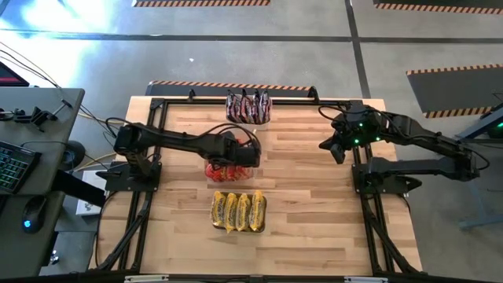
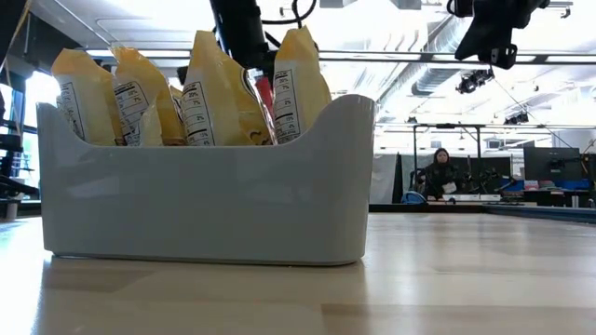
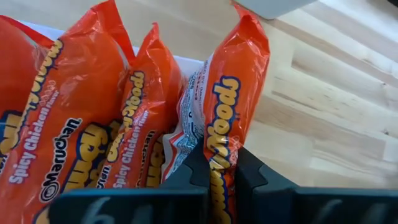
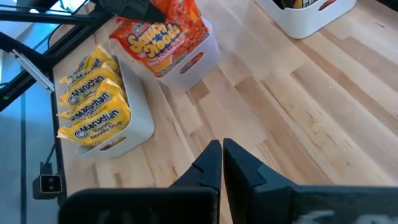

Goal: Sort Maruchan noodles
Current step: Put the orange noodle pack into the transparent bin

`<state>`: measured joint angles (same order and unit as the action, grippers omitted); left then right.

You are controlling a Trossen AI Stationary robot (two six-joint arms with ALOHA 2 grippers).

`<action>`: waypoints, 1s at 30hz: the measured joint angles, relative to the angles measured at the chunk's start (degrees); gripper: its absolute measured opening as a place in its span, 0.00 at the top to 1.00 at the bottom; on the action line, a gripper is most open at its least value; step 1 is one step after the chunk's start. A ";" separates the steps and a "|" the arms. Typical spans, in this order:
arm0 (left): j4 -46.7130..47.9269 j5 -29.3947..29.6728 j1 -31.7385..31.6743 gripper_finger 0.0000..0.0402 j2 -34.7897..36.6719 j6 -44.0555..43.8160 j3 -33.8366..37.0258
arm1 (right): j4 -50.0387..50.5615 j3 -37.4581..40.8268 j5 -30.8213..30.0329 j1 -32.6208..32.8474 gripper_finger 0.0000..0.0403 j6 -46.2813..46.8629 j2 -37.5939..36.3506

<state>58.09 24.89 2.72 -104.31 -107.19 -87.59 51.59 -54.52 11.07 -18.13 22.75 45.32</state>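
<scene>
Three white tubs stand in a row down the table's middle. The far tub [image 1: 248, 106] holds dark brown packets, the middle tub [image 1: 224, 171] red-orange ones, and the near tub [image 1: 238, 211] yellow ones standing on edge. My left gripper [image 1: 236, 156] is over the middle tub, shut on a red-orange Maruchan packet [image 3: 233, 112] beside several others [image 3: 74, 124]. My right gripper [image 4: 221, 162] hangs shut and empty above the table's right side, well away from the tubs. My left gripper pinches the red-orange packet between its two fingers by the packet's near end [image 3: 219, 163]. The fingers slant down from above. The packet runs away below them, its far end [image 3: 249, 31] toward the tub; whether it rests there I cannot tell.
Bare wooden tabletop [image 1: 314, 204] lies right of the tubs. In the low view the yellow tub [image 2: 205, 195] fills the front and hides the others. A dark frame [image 1: 149, 102] rims the table. A person [image 2: 438, 172] sits far behind.
</scene>
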 joint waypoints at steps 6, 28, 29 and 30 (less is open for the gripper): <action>1.34 1.49 0.82 0.98 -1.26 -2.74 -0.13 | -0.07 0.00 -0.54 0.00 1.00 -0.85 0.00; -2.57 4.04 -0.36 0.85 -5.70 7.61 -0.11 | -1.42 0.04 -1.81 0.00 1.00 -0.99 0.11; -2.63 3.80 -0.50 0.82 -5.70 8.58 -0.11 | -1.66 0.04 -1.81 0.00 1.00 -0.99 0.13; -2.68 3.49 -0.64 0.80 -5.70 9.14 -0.11 | -1.76 0.04 -1.87 0.00 1.00 -1.03 0.17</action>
<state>55.41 28.38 2.08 -110.02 -98.05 -87.70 49.84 -54.48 9.20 -18.13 21.72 45.49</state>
